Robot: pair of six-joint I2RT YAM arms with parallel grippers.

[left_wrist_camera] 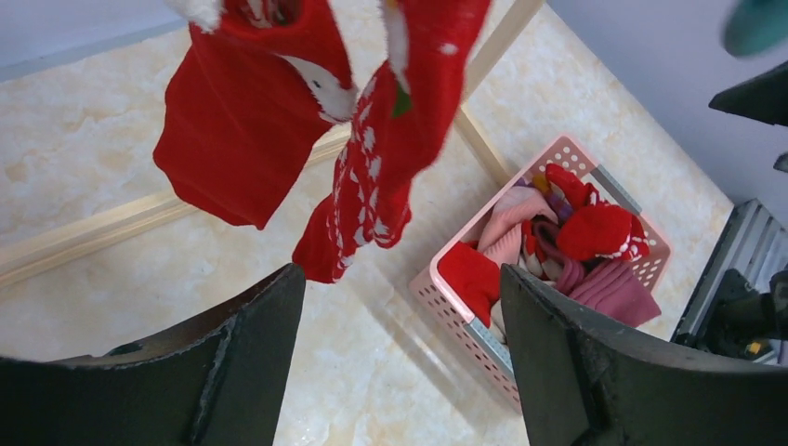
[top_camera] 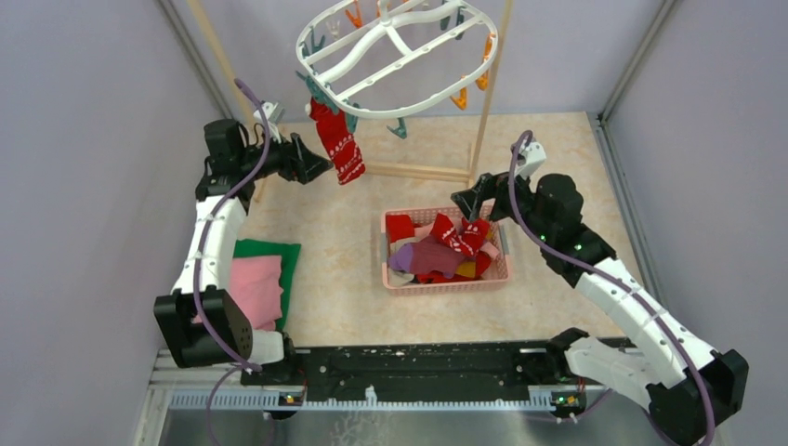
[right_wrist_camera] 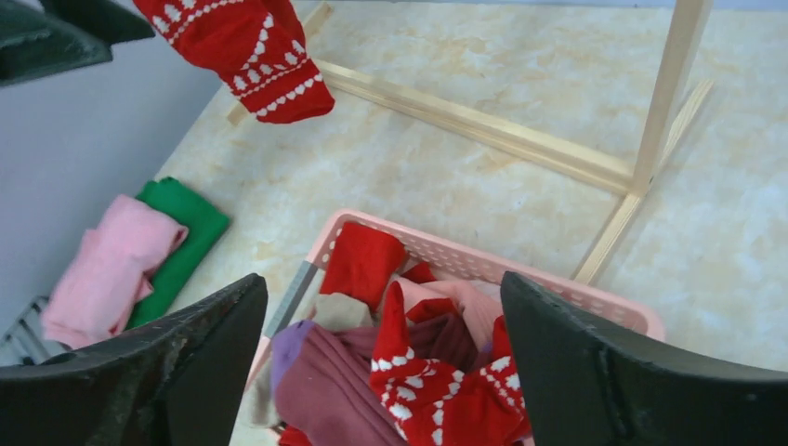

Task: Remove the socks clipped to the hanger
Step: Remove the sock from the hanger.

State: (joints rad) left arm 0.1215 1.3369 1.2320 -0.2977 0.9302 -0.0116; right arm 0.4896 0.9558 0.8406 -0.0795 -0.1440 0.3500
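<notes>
The left gripper (top_camera: 314, 168) has its jaws spread wide with nothing between them. In the left wrist view its two dark fingers (left_wrist_camera: 237, 372) frame bare tabletop. Just ahead of and above them hang two red socks (left_wrist_camera: 279, 130). One is red with a large white design. The other is patterned with white and hangs lower. Both are clipped at the near left rim of the white oval hanger (top_camera: 400, 51), which hangs from a wooden pole frame (top_camera: 492, 88). Loose teal and orange clips (top_camera: 460, 98) dangle around the rest of the ring.

The right gripper (top_camera: 469, 200) is also wide open and holds nothing. In the right wrist view its fingers (right_wrist_camera: 641, 372) hover over the far right corner of a pink mesh basket (right_wrist_camera: 520, 269). Directly below them a red sock with white hearts (right_wrist_camera: 437, 395) lies on top of the heap of socks in the basket (top_camera: 444, 249), beside a maroon one (right_wrist_camera: 325, 390). Plain red, pink and purple pieces lie around them.

The basket sits on the beige table (top_camera: 344, 269), near the base bar of the wooden frame. Well to the left, beside the left arm, a folded pink cloth (top_camera: 256, 288) rests on a folded green cloth (top_camera: 279, 251).
</notes>
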